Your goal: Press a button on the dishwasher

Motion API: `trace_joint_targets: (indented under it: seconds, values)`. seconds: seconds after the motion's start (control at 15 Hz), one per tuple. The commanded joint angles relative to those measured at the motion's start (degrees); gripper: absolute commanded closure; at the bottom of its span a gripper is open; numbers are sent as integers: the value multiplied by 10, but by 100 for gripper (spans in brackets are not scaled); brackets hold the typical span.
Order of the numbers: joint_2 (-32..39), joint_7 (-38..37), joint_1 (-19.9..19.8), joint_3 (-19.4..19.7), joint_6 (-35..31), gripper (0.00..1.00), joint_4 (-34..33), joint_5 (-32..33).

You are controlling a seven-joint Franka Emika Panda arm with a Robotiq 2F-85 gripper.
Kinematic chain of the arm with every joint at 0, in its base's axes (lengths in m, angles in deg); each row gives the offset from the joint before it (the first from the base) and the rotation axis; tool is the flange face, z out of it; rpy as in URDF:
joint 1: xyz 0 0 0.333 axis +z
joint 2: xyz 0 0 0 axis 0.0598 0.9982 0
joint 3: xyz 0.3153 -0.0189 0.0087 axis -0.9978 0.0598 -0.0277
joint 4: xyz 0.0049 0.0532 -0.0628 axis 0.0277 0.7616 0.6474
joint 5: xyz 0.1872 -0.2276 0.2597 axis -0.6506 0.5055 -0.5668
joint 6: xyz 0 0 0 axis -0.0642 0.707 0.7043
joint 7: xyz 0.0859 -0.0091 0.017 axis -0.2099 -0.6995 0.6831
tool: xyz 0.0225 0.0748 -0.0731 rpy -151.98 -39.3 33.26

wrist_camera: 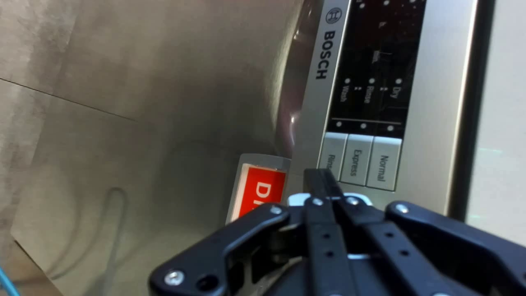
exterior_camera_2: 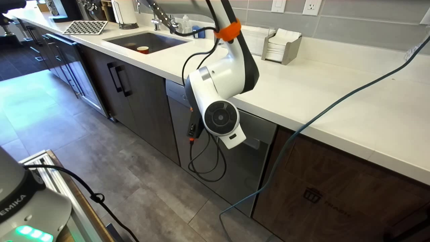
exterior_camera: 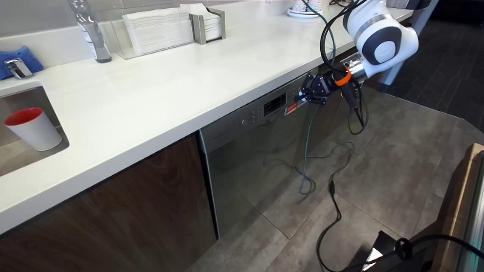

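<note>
Holds claw (wrist_camera: pixel 320 173) pressed together, presumably to make one slim poking tip, just by the Rinse button (wrist_camera: pixel 333 150) on the Bosch dishwasher (exterior_camera: pixel 245 166), built in under the white tabletop (exterior_camera: pixel 170 94); cannot tell whether touching.

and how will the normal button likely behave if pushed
The Normal button probably moves only slightly, as it looks nearly flush with the dishwasher panel. Its flat, smooth face may be slippery. Set tight beside the Express button, it should hardly shift sideways.

The wrist view shows three labelled buttons (wrist_camera: pixel 356 160), one gripper (wrist_camera: pixel 323 176) and one dishwasher (wrist_camera: pixel 437 123).
</note>
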Motion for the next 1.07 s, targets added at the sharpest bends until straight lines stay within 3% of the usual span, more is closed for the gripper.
trace_joint_targets:
  seconds: [0.0, 1.0]
  values:
    - [16, 14, 16, 15, 6, 100, -14, -31]
    - [21, 11, 25, 25, 4, 100, -19, -61]
